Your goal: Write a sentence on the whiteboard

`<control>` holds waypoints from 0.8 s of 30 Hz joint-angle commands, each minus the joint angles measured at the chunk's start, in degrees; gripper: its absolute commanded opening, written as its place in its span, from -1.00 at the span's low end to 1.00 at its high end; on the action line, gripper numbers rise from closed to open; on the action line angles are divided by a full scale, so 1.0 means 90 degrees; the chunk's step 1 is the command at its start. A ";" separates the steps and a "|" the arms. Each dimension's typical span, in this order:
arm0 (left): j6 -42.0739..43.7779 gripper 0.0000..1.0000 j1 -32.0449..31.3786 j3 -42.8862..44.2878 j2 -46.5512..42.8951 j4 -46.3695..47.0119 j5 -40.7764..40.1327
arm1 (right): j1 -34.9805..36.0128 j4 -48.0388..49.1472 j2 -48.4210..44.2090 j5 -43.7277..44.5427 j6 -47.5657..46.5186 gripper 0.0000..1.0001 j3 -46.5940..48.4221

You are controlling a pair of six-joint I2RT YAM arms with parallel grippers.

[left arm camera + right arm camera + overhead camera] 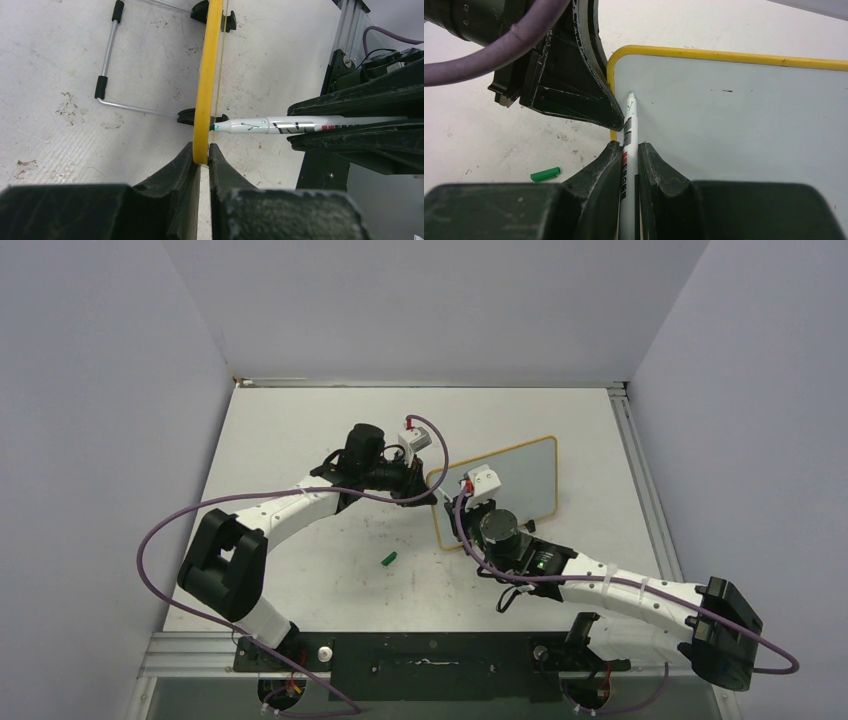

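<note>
The whiteboard (pixel 515 478) stands tilted on the table, its yellow rim (pixel 206 75) edge-on in the left wrist view. My left gripper (pixel 201 148) is shut on that rim at the board's left corner (pixel 433 490). My right gripper (pixel 630 146) is shut on a white marker (pixel 630 117) with a green tip. The tip touches the board's face (pixel 734 115) close to the corner beside the left gripper. In the left wrist view the marker (pixel 270 125) meets the board from the right. The sentence is not in view: the face shows only a small faint speck.
A green marker cap (pixel 389 559) lies on the table in front of the board, left of my right arm (pixel 545 174). Behind the board a wire stand (pixel 106 60) and black feet (pixel 186 116) rest on the scuffed table. Grey walls enclose the table on three sides.
</note>
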 commanded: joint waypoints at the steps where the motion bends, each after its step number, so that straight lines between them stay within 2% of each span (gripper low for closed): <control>1: 0.0118 -1.00 -0.0079 -0.0030 -0.0026 0.0004 0.0220 | 0.0068 0.0357 0.0115 0.0248 -0.0070 -0.89 0.0279; 18: 0.0136 -1.00 -0.0079 -0.0038 -0.0055 0.0000 0.0221 | 0.0071 -0.0141 -0.0158 0.1116 -0.0020 -0.89 0.0196; 24: 0.0129 -1.00 -0.0079 -0.0033 -0.0065 -0.0014 0.0205 | 0.0083 -0.0110 -0.0219 0.0994 -0.0092 -0.89 0.0180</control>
